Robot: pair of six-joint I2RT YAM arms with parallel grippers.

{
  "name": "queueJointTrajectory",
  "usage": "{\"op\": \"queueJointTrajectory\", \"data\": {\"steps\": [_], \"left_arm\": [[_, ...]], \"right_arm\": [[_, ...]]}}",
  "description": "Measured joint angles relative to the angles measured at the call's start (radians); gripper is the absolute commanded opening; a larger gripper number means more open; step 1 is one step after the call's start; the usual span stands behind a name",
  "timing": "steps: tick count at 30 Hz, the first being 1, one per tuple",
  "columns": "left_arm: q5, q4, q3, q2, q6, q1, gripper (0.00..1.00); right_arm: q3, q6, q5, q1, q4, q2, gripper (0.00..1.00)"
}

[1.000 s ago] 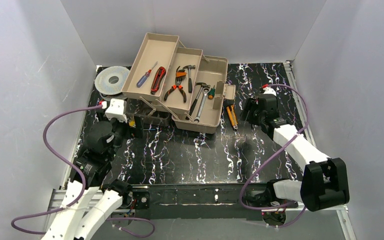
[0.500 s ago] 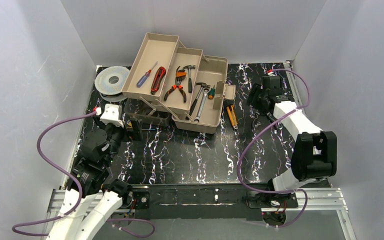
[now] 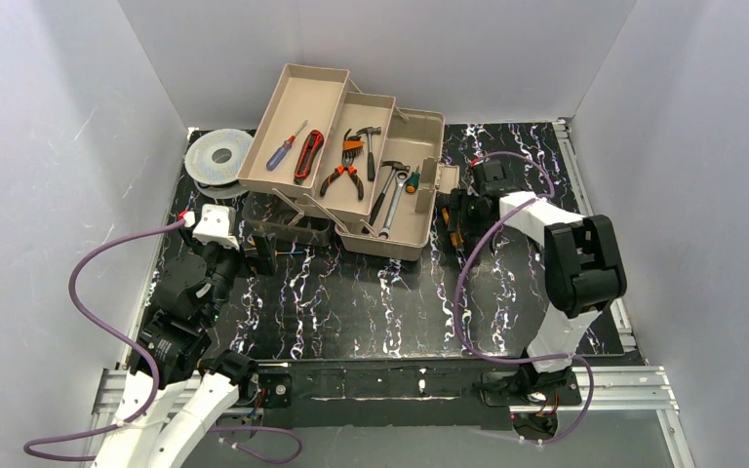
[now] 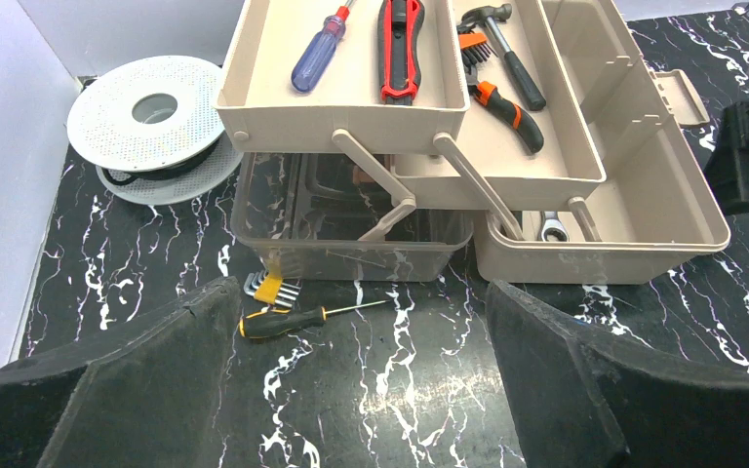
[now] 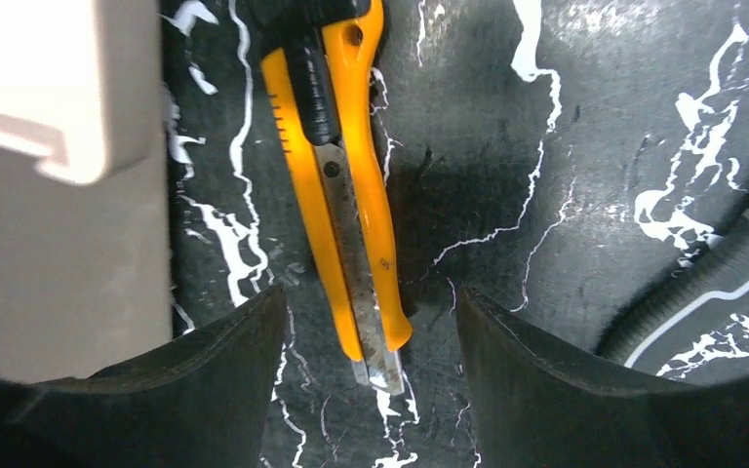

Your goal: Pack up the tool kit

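The toolbox (image 3: 412, 229) is smooth tan plastic, boxy and open at the far side of the black, white-veined desk (image 3: 371, 292). Its two trays step up to the left on cream arms. The upper tray (image 4: 341, 102) holds two things: a blue-handled screwdriver (image 4: 320, 54) and a red-and-black knife (image 4: 400, 49). The lower tray (image 4: 507, 190) carries one steel-headed hammer (image 4: 507, 49) and one pair of orange pliers (image 4: 507, 102). A shiny wrench (image 4: 549, 226) peeks out of the bottom compartment. Under the trays sits the see-through brownish lid (image 4: 351, 229).

One yellow knife (image 5: 346, 195), long and flat with a scuffed metal blade, lies on the desk just beside the toolbox's right end. The right end effector (image 5: 363, 331) is released. Its two dark fingers (image 5: 224, 380) stand apart on either side of the blade tip, with bare desk showing between each and the knife.

The left end effector (image 4: 359, 292) is spread wide and grasps nothing, facing the front of the lid. Between them on the desk lie one slim black-and-yellow screwdriver (image 4: 297, 317) and one fanned set of hex keys (image 4: 271, 290), the keys touching the lid's foot. A round grey perforated spool (image 3: 218, 156) rests to the left of the trays.
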Motion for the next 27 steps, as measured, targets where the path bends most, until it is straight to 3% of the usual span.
{"op": "queueJointTrajectory", "data": {"steps": [2,5,8,9,16,18,21,22,24,27], "left_arm": [[-0.001,0.0,0.0,0.0,0.0,0.0,0.98],[-0.003,0.0,0.0,0.0,0.0,0.0,0.98],[-0.004,0.0,0.0,-0.001,0.0,0.0,0.98],[-0.005,0.0,0.0,-0.001,0.0,0.0,0.98],[-0.007,0.0,-0.001,-0.005,0.0,0.0,0.98],[-0.007,0.0,-0.001,-0.008,0.0,0.0,0.98],[-0.007,0.0,-0.001,-0.013,0.0,0.0,0.98],[-0.008,0.0,-0.001,-0.014,0.0,0.0,0.98],[-0.008,0.0,-0.001,-0.016,0.0,0.0,0.98],[-0.008,0.0,-0.001,-0.02,0.0,0.0,0.98]], "right_arm": [[0.016,-0.012,0.032,0.02,-0.026,0.035,0.69],[0.042,-0.031,0.087,0.046,-0.057,0.058,0.55],[0.069,-0.041,0.127,0.062,-0.079,0.07,0.3],[0.074,-0.043,0.135,0.063,-0.082,0.073,0.25],[-0.01,-0.027,0.231,0.065,-0.034,-0.045,0.22],[-0.06,-0.022,0.253,0.065,-0.034,-0.111,0.27],[-0.08,-0.016,0.267,0.065,-0.032,-0.19,0.62],[-0.077,-0.017,0.266,0.064,-0.028,-0.201,0.68],[-0.061,-0.024,0.255,0.064,-0.03,-0.2,0.75],[-0.031,-0.034,0.211,0.063,-0.031,-0.15,0.77]]}}
